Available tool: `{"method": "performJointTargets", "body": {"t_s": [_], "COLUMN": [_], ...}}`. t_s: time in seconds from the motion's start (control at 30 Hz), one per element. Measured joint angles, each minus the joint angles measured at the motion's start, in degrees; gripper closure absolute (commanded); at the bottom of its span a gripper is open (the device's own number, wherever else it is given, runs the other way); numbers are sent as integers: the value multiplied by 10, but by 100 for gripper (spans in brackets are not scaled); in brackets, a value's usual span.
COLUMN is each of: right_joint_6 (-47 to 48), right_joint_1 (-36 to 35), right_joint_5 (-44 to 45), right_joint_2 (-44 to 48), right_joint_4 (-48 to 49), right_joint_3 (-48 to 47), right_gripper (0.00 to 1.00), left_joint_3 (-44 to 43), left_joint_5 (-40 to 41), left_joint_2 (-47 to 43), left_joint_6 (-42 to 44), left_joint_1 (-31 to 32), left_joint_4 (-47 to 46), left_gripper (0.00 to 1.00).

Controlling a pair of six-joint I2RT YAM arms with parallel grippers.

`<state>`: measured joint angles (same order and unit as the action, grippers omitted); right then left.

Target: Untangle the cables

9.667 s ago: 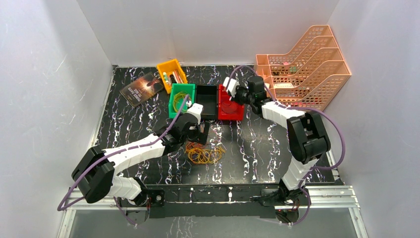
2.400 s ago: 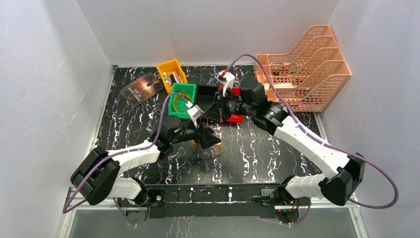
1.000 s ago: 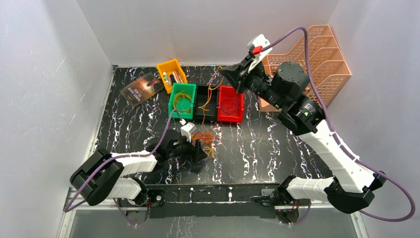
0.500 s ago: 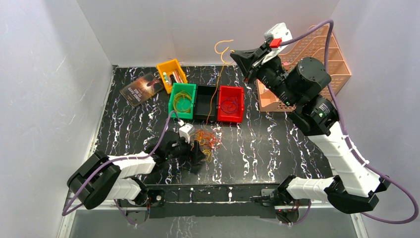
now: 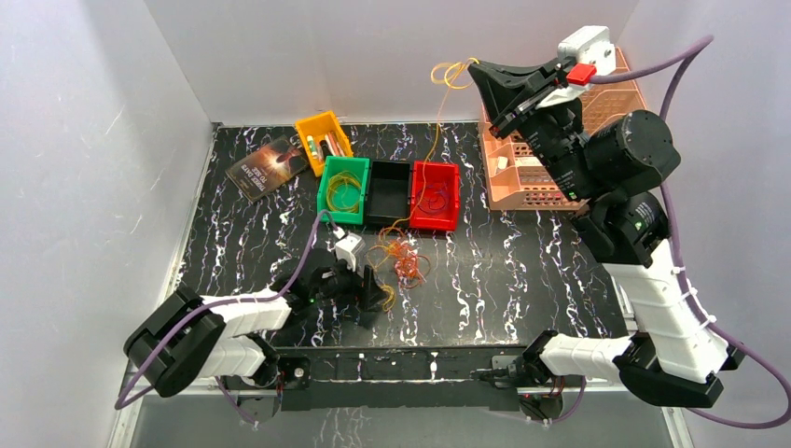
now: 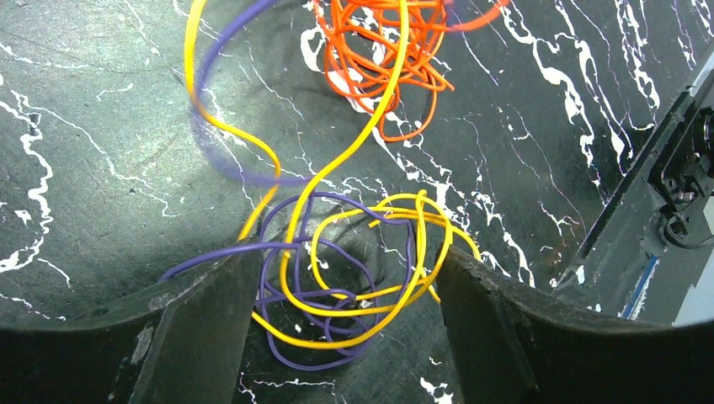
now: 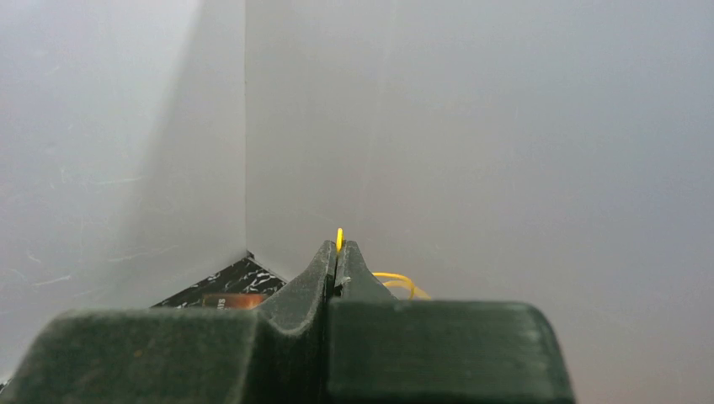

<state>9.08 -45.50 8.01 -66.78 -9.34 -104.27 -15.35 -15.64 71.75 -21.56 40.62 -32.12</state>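
Right gripper (image 5: 478, 73), pinched shut on a thin yellow cable (image 5: 438, 78), is rising higher than a moment ago, well above the red plastic bin (image 5: 435, 196). It is drawing that strand out of the wiry orange-and-yellow tangle (image 5: 401, 263) just before the bin, where the left gripper (image 6: 345, 320) is straddling loops, jaws wide apart.

Cables (image 5: 399, 264): thin wiry tangle, orange, yellow, purple, lying slack low centre of top view. One yellow strand (image 5: 451, 73) stretched up from tangle, ending in small loops at top centre. Left wrist view: orange knot (image 6: 379, 59) top centre, yellow-purple loops (image 6: 354, 286) bottom centre, intertwined.
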Motion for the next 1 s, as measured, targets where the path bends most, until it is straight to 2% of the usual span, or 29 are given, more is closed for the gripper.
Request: {"method": "performJointTargets", "body": {"t_s": [0.2,0.43,0.8,1.0], "right_joint_6": [-3,-7,-20,-29], "right_joint_1": [0,0,0,0], "right_joint_5": [-13,-44,-83,-99], "right_joint_2": [5,5,8,7], "right_joint_4": [-3,-13,-23,-39], "right_joint_3": [-2,-1,-1,-1], "right_gripper": [100,100,100,100], "left_joint_3": [6,6,-33,-59], "left_joint_5": [15,73,123,128], "left_joint_2": [-33,-150,-304,-332], "left_joint_6": [0,1,24,43], "left_joint_1": [0,0,0,0], "left_joint_4": [23,83,181,204], "left_gripper": [17,5,2,3]}}
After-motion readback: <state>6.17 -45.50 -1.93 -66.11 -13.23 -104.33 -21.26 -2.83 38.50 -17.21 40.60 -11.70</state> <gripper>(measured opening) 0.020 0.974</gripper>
